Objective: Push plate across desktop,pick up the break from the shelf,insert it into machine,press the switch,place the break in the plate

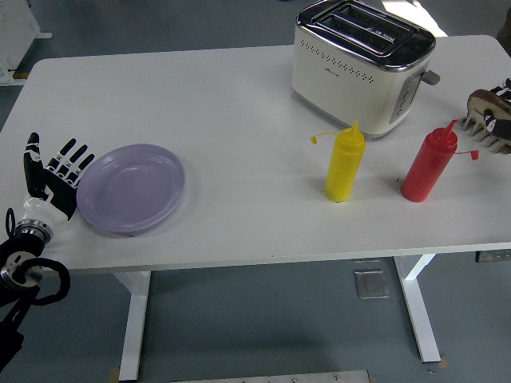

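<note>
A lilac plate (132,187) lies on the white table (239,104) at the near left. My left hand (56,173) stands open just left of it, its outer edge by the plate's rim. A cream toaster (359,60) with two empty slots stands at the back right, its lever (431,77) on the right end. At the right edge a brown bread slice (481,104) is held in my right hand. Only a bit of my right hand (497,124) shows there, against the bread.
A yellow squeeze bottle (345,163) and a red squeeze bottle (429,163) stand side by side in front of the toaster. Bare table top lies between the plate and the bottles.
</note>
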You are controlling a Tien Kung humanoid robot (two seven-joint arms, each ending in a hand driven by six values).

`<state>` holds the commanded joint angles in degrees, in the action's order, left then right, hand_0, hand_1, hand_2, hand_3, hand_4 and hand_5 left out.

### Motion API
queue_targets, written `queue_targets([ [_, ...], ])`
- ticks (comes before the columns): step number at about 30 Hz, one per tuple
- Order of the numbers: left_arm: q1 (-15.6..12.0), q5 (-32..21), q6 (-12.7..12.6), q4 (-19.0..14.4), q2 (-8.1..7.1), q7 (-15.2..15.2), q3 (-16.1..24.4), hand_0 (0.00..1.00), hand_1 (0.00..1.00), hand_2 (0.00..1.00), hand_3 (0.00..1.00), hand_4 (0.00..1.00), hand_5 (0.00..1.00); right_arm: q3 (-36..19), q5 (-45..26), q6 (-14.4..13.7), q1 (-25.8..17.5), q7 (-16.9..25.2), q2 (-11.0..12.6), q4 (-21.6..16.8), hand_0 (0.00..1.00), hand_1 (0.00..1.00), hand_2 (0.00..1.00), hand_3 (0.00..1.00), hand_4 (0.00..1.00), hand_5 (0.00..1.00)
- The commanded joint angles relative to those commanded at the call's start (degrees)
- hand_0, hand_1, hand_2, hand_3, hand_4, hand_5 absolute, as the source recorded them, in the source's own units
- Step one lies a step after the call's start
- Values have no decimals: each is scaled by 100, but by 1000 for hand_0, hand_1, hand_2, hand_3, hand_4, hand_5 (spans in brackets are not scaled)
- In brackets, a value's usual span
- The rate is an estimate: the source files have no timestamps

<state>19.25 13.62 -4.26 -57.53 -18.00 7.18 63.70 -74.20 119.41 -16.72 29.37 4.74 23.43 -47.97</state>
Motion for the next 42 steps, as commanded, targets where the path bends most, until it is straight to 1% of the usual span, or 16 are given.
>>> queue_targets([
  [4,13,-34,-2,-30,14,-3,-109,871,806,763,767,832,998,15,-71,-55,1,10,3,-49,643,640,523,516,600,76],
  [5,18,-42,-4,-47,14,-6,-143,869,806,759,753,832,998,17,-114,-62,1,12,6,-69,608,614,504,474,470,2],
  [10,34,-84,-13,-106,11,-24,-269,869,806,759,753,832,998,21,-200,-103,10,22,12,-105,608,614,504,474,470,2],
  [11,35,-93,-14,-119,11,-27,-291,868,806,759,747,831,998,22,-210,-115,12,25,12,-105,597,604,501,458,345,2],
  [16,44,-141,-23,-194,10,-34,-423,868,806,759,747,831,998,24,-229,-178,16,31,13,-96,597,604,501,458,345,2],
  [17,46,-151,-25,-207,11,-35,-450,869,806,760,744,832,998,23,-230,-187,16,32,13,-94,588,596,495,446,292,2],
  [26,99,-226,-42,-307,26,-27,-742,870,806,759,740,832,998,-7,-270,-256,28,22,26,-127,584,594,495,445,290,2],
  [28,113,-247,-44,-328,24,-24,-816,870,806,759,740,832,998,-5,-351,-259,27,10,35,-159,584,594,495,445,290,2],
  [29,116,-260,-45,-344,21,-23,-850,870,805,756,740,831,998,-6,-390,-265,28,9,38,-175,576,586,488,439,316,2],
  [32,113,-287,-46,-400,15,-25,-920,870,805,756,740,831,998,-6,-520,-302,26,15,49,-227,576,586,488,439,316,2],
  [34,113,-307,-48,-449,16,-27,-966,870,805,756,740,831,998,-6,-690,-385,25,21,55,-274,576,586,488,439,316,2],
  [35,116,-319,-48,-474,17,-29,-992,870,805,755,732,829,998,-5,-785,-417,25,11,59,-304,545,565,479,427,298,2],
  [40,158,-368,-52,-539,25,-36,-1123,870,805,755,732,829,998,-11,-1130,-542,15,-18,76,-435,545,565,479,427,298,2],
  [41,165,-373,-53,-545,27,-36,-1141,870,806,756,731,828,998,-14,-1168,-559,13,-20,77,-452,533,553,468,390,206,2],
  [42,175,-386,-54,-554,32,-40,-1165,870,806,756,731,828,998,-14,-1219,-570,9,-28,81,-481,533,553,468,390,206,2],
])
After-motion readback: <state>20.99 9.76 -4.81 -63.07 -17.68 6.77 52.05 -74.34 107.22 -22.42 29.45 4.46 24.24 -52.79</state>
